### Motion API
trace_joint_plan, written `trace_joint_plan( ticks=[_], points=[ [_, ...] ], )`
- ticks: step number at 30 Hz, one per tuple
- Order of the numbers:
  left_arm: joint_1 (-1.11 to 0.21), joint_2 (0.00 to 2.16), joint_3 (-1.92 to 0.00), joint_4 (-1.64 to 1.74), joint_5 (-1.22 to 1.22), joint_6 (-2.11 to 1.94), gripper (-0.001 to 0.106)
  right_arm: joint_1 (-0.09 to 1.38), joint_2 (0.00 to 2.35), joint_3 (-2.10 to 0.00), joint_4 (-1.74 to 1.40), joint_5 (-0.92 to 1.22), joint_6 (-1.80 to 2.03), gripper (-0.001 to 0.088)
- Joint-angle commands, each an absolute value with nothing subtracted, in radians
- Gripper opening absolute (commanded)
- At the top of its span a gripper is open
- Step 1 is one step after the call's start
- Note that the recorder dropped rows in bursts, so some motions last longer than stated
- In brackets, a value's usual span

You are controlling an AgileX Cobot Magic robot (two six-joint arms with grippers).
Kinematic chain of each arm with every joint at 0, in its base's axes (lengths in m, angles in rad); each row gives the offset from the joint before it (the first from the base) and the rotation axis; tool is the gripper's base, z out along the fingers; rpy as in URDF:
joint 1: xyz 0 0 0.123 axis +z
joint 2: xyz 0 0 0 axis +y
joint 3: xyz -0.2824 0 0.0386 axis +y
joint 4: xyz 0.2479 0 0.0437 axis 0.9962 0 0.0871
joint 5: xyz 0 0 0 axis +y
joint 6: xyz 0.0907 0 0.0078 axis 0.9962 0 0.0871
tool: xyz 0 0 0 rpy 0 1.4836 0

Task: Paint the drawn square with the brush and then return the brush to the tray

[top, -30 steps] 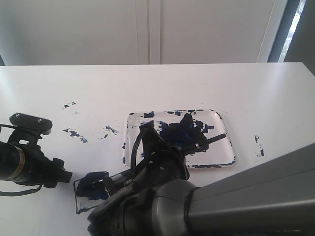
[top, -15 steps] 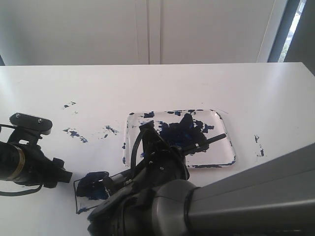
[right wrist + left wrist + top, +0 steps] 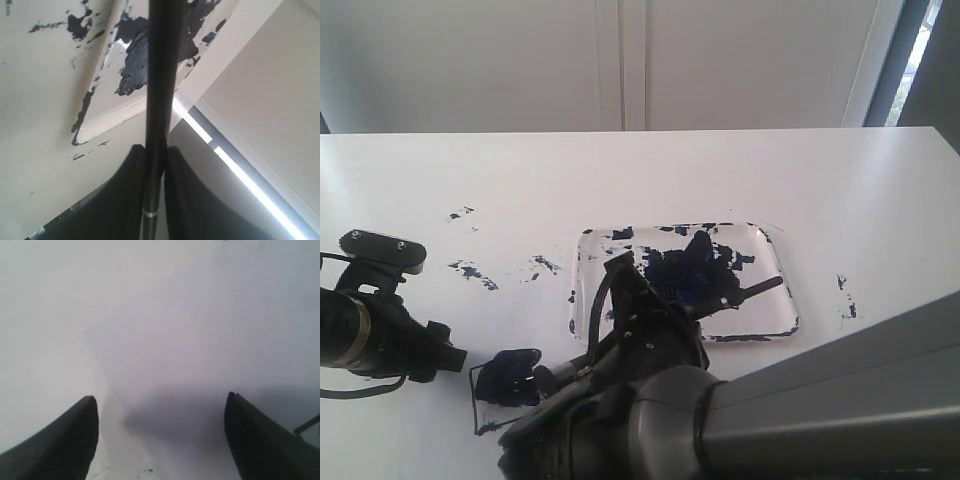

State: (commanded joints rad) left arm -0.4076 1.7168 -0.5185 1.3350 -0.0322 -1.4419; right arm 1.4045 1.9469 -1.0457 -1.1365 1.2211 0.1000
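Note:
The white tray (image 3: 788,300) holds a big dark blue paint blob. My right gripper (image 3: 570,372) is shut on the black brush (image 3: 755,289). The brush handle slants back over the tray, and its tip end points down at the drawn square (image 3: 508,378), which is smeared dark blue inside. In the right wrist view the brush (image 3: 160,75) runs straight up between the closed fingers of the right gripper (image 3: 155,150), with the tray (image 3: 100,120) beyond. My left gripper (image 3: 450,358) is held up just left of the square. In its own view it (image 3: 160,396) is open over bare white paper.
Loose blue paint specks (image 3: 472,270) dot the white table left of the tray, and more specks (image 3: 845,295) lie to its right. My right arm (image 3: 770,410) fills the lower right of the exterior view. A wall rises behind the table's far edge.
My right gripper has shifted slightly with the brush, so the handle end over the tray sits a little lower. The left arm has not moved.

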Motion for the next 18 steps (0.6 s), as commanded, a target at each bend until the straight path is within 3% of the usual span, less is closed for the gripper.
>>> trace_joint_plan(
  ticks=[18],
  points=[
    [-0.408, 1.717, -0.519, 1.335, -0.032, -1.442, 0.075, 1.523, 1.927, -1.046, -1.104, 1.221, 0.090, 0.0000]
  ],
)
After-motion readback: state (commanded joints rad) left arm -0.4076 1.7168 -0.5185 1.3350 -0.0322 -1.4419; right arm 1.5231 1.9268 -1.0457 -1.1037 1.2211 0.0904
